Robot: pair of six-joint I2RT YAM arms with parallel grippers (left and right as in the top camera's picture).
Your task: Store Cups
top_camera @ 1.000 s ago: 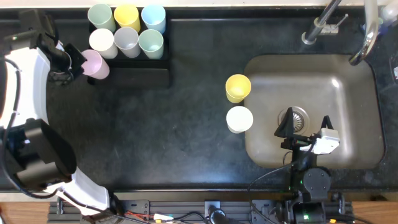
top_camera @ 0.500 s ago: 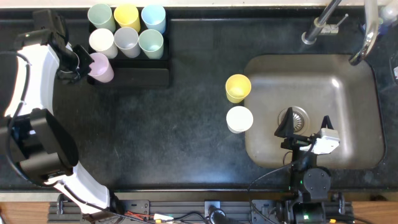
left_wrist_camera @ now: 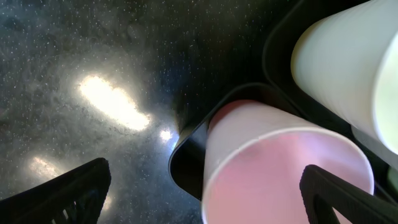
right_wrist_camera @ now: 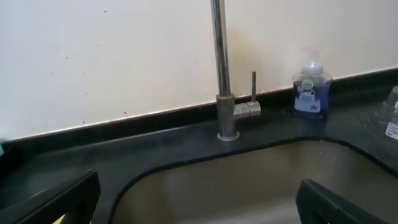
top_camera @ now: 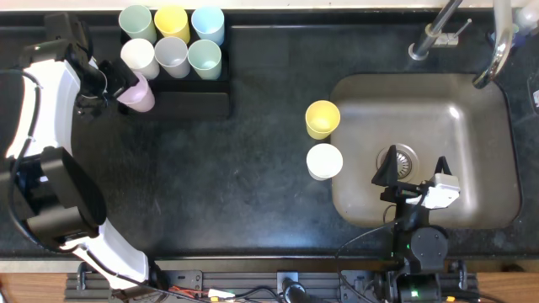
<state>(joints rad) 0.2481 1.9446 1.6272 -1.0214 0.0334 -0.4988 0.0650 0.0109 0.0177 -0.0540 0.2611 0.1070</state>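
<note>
A black rack point(top_camera: 194, 103) at the back left holds several upright cups, among them a white cup point(top_camera: 138, 55) and a mint cup point(top_camera: 205, 57). A pink cup point(top_camera: 137, 93) stands upright in the rack's front-left corner slot point(left_wrist_camera: 186, 162); in the left wrist view the pink cup point(left_wrist_camera: 280, 168) lies off to one side between the fingers. My left gripper point(top_camera: 112, 82) point(left_wrist_camera: 205, 180) stands open just left of the pink cup. A yellow cup point(top_camera: 322, 118) and a white cup point(top_camera: 324, 161) stand on the counter beside the sink. My right gripper point(top_camera: 413, 170) point(right_wrist_camera: 199, 199) hangs open over the sink basin.
The steel sink point(top_camera: 472, 109) takes up the right side, with a faucet point(top_camera: 434, 34) point(right_wrist_camera: 221, 74) behind it and a soap dispenser point(right_wrist_camera: 309, 90) by the wall. The rack's front row point(top_camera: 206, 104) has bare slots. Dark countertop point(top_camera: 219, 185) lies open in the middle.
My left gripper has lowered a little and let go of the pink cup, which now stands upright in the front-left slot. The right arm has stayed put.
</note>
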